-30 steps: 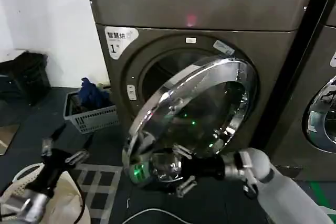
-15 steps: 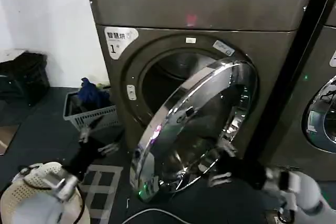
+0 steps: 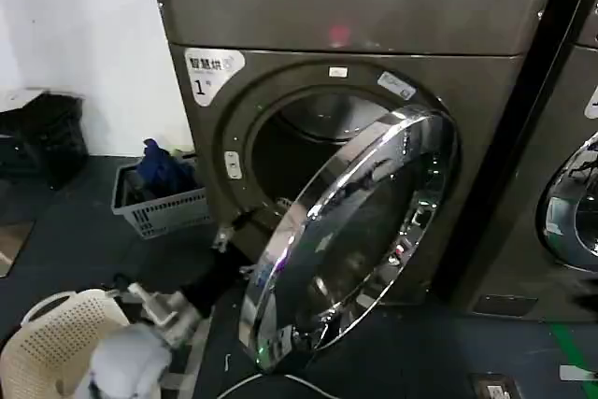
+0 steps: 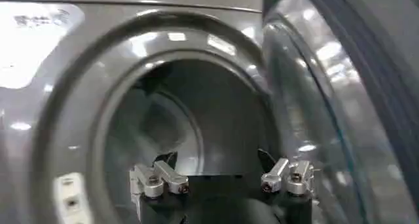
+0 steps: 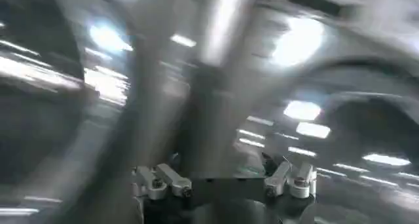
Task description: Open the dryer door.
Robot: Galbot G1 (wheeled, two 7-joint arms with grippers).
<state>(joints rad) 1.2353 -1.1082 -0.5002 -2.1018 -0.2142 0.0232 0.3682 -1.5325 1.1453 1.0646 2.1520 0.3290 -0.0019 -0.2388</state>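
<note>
Head view shows the big bronze-grey front-loading dryer [image 3: 355, 119], with a white "1" sticker [image 3: 211, 70] at its upper corner and a dim red light [image 3: 340, 35] on the top panel. Its large round dryer door [image 3: 350, 235], with a wide shiny chrome rim and dark tinted glass centre, stands swung partly out from the drum opening [image 3: 304, 151], hinged on the side toward the neighbouring darker machine [image 3: 565, 184]. That machine is cut off by the frame edge, only part of its chrome-ringed door showing.

Low on the robot's left, the left gripper [image 3: 234, 248] reaches up toward the gap between the drum opening and the free edge of the door; its dark tip is hard to make out against the dark machine front. From the left wrist view the left gripper [image 4: 222, 178] has its fingers [image 4: 156, 179] spread wide with nothing between them, facing the open drum, the door's rim beside it.

The right wrist view is heavily smeared; the right gripper [image 5: 226, 179] also holds its fingers [image 5: 160, 181] wide apart and empty, and what lies beyond it cannot be identified.

A grey plastic laundry basket [image 3: 163, 205] with blue cloth sits on the floor beside the dryer, and a cream woven basket [image 3: 42, 343] lies at the lower corner, partly hidden by the left arm.
</note>
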